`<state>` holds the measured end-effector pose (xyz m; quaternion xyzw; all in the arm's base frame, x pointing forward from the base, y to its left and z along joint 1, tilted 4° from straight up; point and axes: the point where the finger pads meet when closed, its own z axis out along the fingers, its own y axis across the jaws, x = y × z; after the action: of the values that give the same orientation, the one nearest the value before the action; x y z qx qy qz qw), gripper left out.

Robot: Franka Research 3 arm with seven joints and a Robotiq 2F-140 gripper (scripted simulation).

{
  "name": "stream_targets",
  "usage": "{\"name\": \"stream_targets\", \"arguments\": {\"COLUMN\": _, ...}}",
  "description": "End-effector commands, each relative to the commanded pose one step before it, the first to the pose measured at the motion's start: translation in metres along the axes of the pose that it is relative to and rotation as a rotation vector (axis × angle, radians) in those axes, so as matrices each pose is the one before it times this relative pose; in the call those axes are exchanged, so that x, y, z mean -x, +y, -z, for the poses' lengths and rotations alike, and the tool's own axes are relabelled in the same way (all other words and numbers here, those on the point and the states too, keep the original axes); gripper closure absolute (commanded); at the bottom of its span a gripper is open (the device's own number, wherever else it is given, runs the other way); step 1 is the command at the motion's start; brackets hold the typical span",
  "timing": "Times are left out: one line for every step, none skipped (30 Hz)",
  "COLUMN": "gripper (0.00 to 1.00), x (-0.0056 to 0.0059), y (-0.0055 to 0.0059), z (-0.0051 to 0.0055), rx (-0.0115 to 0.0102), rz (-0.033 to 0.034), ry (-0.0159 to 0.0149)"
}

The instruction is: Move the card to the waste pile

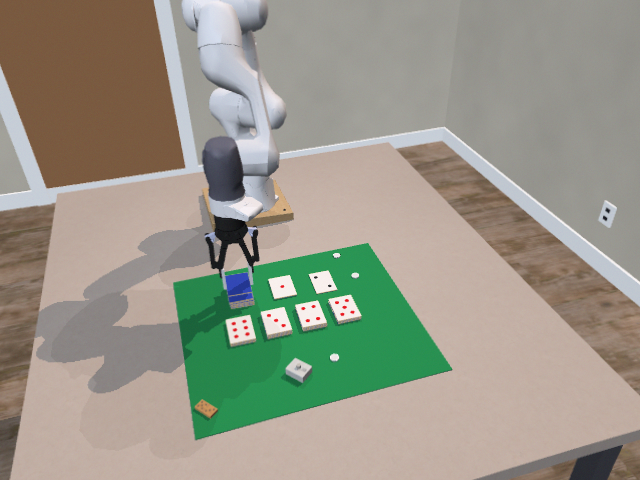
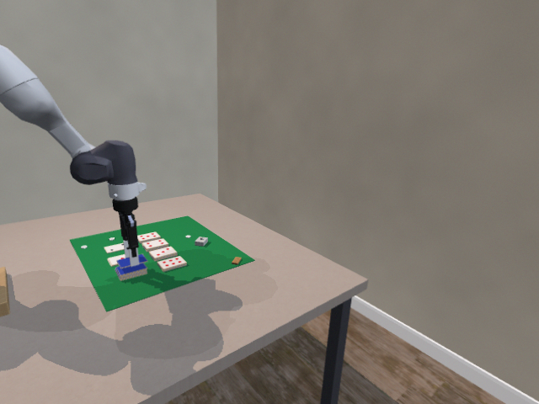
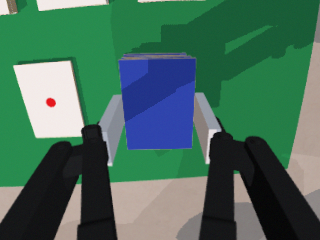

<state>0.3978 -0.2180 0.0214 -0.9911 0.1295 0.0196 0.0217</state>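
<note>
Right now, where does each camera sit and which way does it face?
Top: high, opposite the arm's base, looking down at the green mat; most of the arm shows.
Exterior: beside the table, looking across it; forearm and gripper show.
Wrist: on the hand, looking down; only fingers show.
All share the blue top card, gripped.
</note>
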Motion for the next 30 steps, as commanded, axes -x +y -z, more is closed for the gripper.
{"name": "stream_targets", "arguments": {"gripper": 0.57, "x": 0.00406, "y": -0.00188, "z": 0.00443, "rx": -0.0075, "rz": 0.01219, "ry": -0.01345}}
{"name": "stream_targets", "arguments": {"gripper": 0.57, "x": 0.0, "y": 0.0, "z": 0.00266, "rx": 0.0, "rz": 0.0, "ry": 0.0}}
{"name": "stream_targets", "arguments": {"gripper": 0.57, "x": 0.0, "y": 0.0, "z": 0.00236, "rx": 0.0, "rz": 0.0, "ry": 0.0}}
{"name": "stream_targets", "arguments": {"gripper": 0.57, "x": 0.0, "y": 0.0, "z": 0.002, "rx": 0.0, "rz": 0.0, "ry": 0.0}}
{"name": "stream_targets", "arguments": {"gripper": 0.57, "x": 0.0, "y": 0.00001, "z": 0.00161, "rx": 0.00001, "rz": -0.00001, "ry": 0.0}}
{"name": "stream_targets", "arguments": {"gripper": 0.57, "x": 0.0, "y": 0.0, "z": 0.0012, "rx": 0.0, "rz": 0.0, "ry": 0.0}}
{"name": "stream_targets", "arguments": {"gripper": 0.57, "x": 0.0, "y": 0.0, "z": 0.0008, "rx": -0.00001, "rz": 0.0, "ry": 0.0}}
{"name": "stream_targets", "arguments": {"gripper": 0.57, "x": 0.0, "y": 0.0, "z": 0.00045, "rx": -0.00001, "rz": 0.0, "ry": 0.0}}
{"name": "stream_targets", "arguments": {"gripper": 0.57, "x": 0.0, "y": 0.0, "z": 0.00018, "rx": 0.0, "rz": 0.0, "ry": 0.0}}
{"name": "stream_targets", "arguments": {"gripper": 0.57, "x": 0.0, "y": 0.0, "z": 0.00003, "rx": 0.0, "rz": 0.0, "ry": 0.0}}
{"name": "stream_targets", "arguments": {"gripper": 0.57, "x": 0.0, "y": 0.0, "z": 0.0, "rx": 0.0, "rz": 0.0, "ry": 0.0}}
{"name": "stream_targets", "arguments": {"gripper": 0.57, "x": 0.0, "y": 0.0, "z": 0.0, "rx": 0.0, "rz": 0.0, "ry": 0.0}}
{"name": "stream_targets", "arguments": {"gripper": 0.57, "x": 0.0, "y": 0.0, "z": 0.0, "rx": 0.0, "rz": 0.0, "ry": 0.0}}
{"name": "stream_targets", "arguments": {"gripper": 0.57, "x": 0.0, "y": 0.0, "z": 0.0, "rx": 0.0, "rz": 0.0, "ry": 0.0}}
{"name": "stream_targets", "arguments": {"gripper": 0.57, "x": 0.0, "y": 0.0, "z": 0.0, "rx": 0.0, "rz": 0.0, "ry": 0.0}}
{"name": "stream_targets", "arguments": {"gripper": 0.57, "x": 0.0, "y": 0.0, "z": 0.0, "rx": 0.0, "rz": 0.0, "ry": 0.0}}
{"name": "stream_targets", "arguments": {"gripper": 0.57, "x": 0.0, "y": 0.0, "z": 0.0, "rx": 0.0, "rz": 0.0, "ry": 0.0}}
{"name": "stream_targets", "arguments": {"gripper": 0.57, "x": 0.0, "y": 0.0, "z": 0.0, "rx": 0.0, "rz": 0.0, "ry": 0.0}}
{"name": "stream_targets", "arguments": {"gripper": 0.57, "x": 0.0, "y": 0.0, "z": 0.0, "rx": 0.0, "rz": 0.0, "ry": 0.0}}
{"name": "stream_targets", "arguments": {"gripper": 0.57, "x": 0.0, "y": 0.0, "z": 0.0, "rx": 0.0, "rz": 0.0, "ry": 0.0}}
{"name": "stream_targets", "arguments": {"gripper": 0.57, "x": 0.0, "y": 0.0, "z": 0.0, "rx": 0.0, "rz": 0.0, "ry": 0.0}}
{"name": "stream_targets", "arguments": {"gripper": 0.57, "x": 0.0, "y": 0.0, "z": 0.0, "rx": 0.0, "rz": 0.0, "ry": 0.0}}
{"name": "stream_targets", "arguments": {"gripper": 0.57, "x": 0.0, "y": 0.0, "z": 0.0, "rx": 0.0, "rz": 0.0, "ry": 0.0}}
{"name": "stream_targets", "arguments": {"gripper": 0.57, "x": 0.0, "y": 0.0, "z": 0.0, "rx": 0.0, "rz": 0.0, "ry": 0.0}}
{"name": "stream_targets", "arguments": {"gripper": 0.57, "x": 0.0, "y": 0.0, "z": 0.0, "rx": 0.0, "rz": 0.0, "ry": 0.0}}
{"name": "stream_targets", "arguments": {"gripper": 0.57, "x": 0.0, "y": 0.0, "z": 0.0, "rx": 0.0, "rz": 0.0, "ry": 0.0}}
{"name": "stream_targets", "arguments": {"gripper": 0.57, "x": 0.0, "y": 0.0, "z": 0.0, "rx": 0.0, "rz": 0.0, "ry": 0.0}}
{"name": "stream_targets", "arguments": {"gripper": 0.57, "x": 0.0, "y": 0.0, "z": 0.0, "rx": 0.0, "rz": 0.0, "ry": 0.0}}
{"name": "stream_targets", "arguments": {"gripper": 0.57, "x": 0.0, "y": 0.0, "z": 0.0, "rx": 0.0, "rz": 0.0, "ry": 0.0}}
{"name": "stream_targets", "arguments": {"gripper": 0.57, "x": 0.0, "y": 0.0, "z": 0.0, "rx": 0.0, "rz": 0.0, "ry": 0.0}}
